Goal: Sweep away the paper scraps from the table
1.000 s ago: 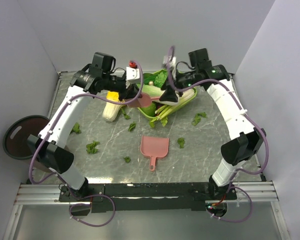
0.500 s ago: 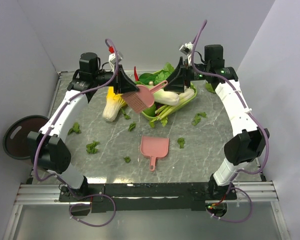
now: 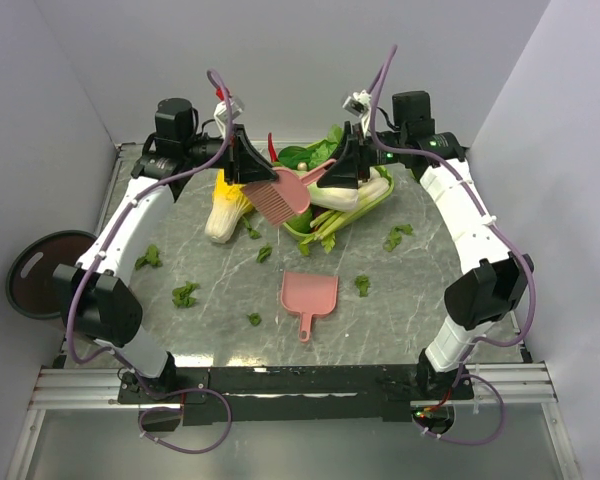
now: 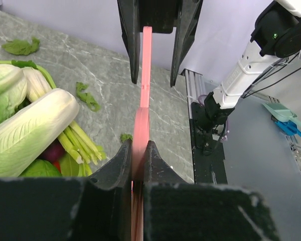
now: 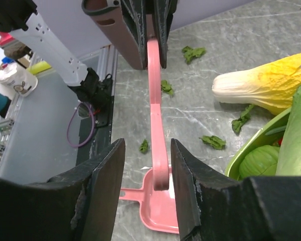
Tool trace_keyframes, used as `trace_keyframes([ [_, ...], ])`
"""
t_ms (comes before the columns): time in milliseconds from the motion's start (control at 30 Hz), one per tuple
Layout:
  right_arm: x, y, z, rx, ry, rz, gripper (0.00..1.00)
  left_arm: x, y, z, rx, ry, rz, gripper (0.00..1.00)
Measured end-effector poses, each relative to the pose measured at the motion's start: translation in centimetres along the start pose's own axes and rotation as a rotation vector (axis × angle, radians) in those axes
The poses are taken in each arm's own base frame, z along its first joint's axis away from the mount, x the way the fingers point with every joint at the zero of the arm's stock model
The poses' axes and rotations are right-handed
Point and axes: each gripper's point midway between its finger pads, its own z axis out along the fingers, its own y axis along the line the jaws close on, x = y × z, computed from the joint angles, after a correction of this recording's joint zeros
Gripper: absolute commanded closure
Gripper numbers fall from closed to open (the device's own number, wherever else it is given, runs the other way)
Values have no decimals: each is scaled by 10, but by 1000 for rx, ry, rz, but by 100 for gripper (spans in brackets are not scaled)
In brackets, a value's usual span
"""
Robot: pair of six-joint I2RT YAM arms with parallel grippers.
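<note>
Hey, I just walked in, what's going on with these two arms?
The left gripper is shut on a pink brush, holding it up over the back of the table. The right gripper has its jaws open on either side of the brush's handle, not gripping it. The pink dustpan lies flat in front, untouched, with green paper scraps scattered around it. No sweeping looks done yet.

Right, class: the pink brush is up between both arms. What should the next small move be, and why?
Probably close the right fingers on the pink brush handle: they straddle it with gaps either side, while the left fingers alone clamp its other end.
</note>
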Motion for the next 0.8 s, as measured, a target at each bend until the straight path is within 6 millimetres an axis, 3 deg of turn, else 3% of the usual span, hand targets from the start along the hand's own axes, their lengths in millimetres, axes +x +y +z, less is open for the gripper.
trace_keyframes([
  [467, 3, 5, 9, -32, 18, 9, 64, 3, 1, 2, 34, 24, -9, 99],
  [733, -6, 6, 13, -61, -11, 53, 75, -2, -3, 3, 57, 14, -7, 99],
  [800, -6, 5, 14, -62, -14, 62, 84, -2, -3, 3, 57, 13, -6, 99],
])
